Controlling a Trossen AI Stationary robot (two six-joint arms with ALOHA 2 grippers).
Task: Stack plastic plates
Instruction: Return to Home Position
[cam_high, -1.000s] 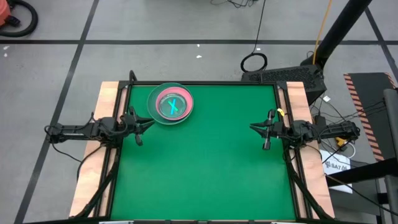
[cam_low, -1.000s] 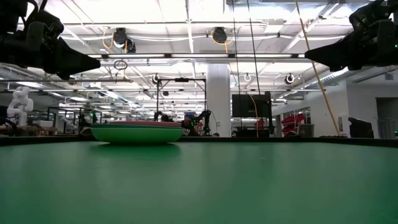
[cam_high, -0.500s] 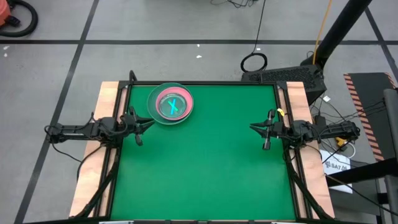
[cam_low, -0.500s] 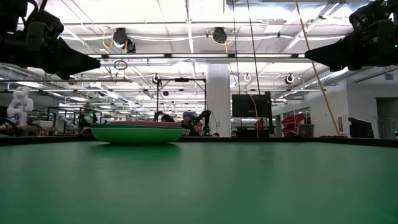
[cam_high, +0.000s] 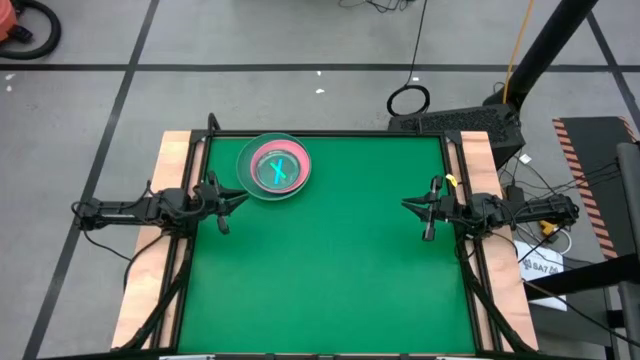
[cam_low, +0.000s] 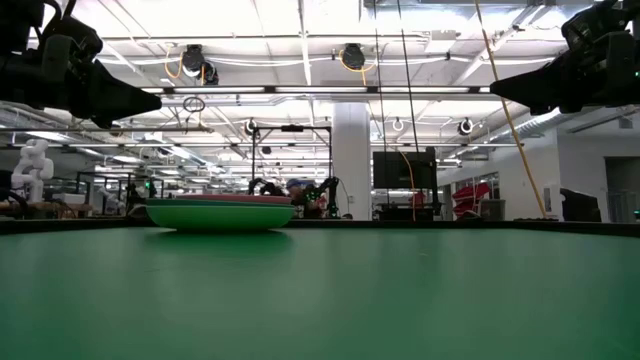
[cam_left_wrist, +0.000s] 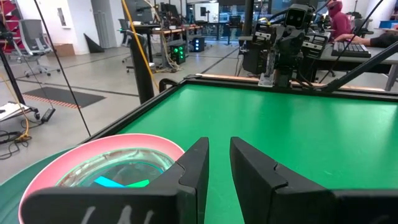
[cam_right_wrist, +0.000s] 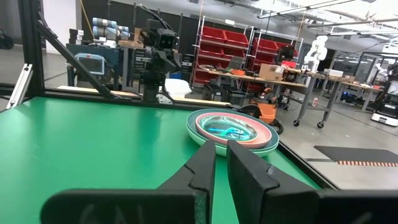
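Green covers the desk (cam_high: 330, 270), the largest thing in sight, with pale wooden strips along its left and right edges.

The left arm (cam_high: 130, 208) reaches in over the left edge and the right arm (cam_high: 520, 210) over the right edge. They face each other, and both are raised off the surface.

The left pincer (cam_high: 238, 199) has its fingers (cam_left_wrist: 193, 168) a narrow gap apart and holds nothing. The right pincer (cam_high: 407, 205) is the same, slightly parted and empty.

The stack of plastic plates (cam_high: 275, 167) sits in the far-left part of the desk, close to the far edge. It is just beyond the left pincer, not touching it, and well apart from the right one.

A light green plate (cam_low: 220, 216) forms the base. A pink plate (cam_left_wrist: 74, 155) lies within its rim. A small clear plate with a cyan X at its middle appears to lie on top at the centre, though the translucent layers beneath it are hard to tell apart.
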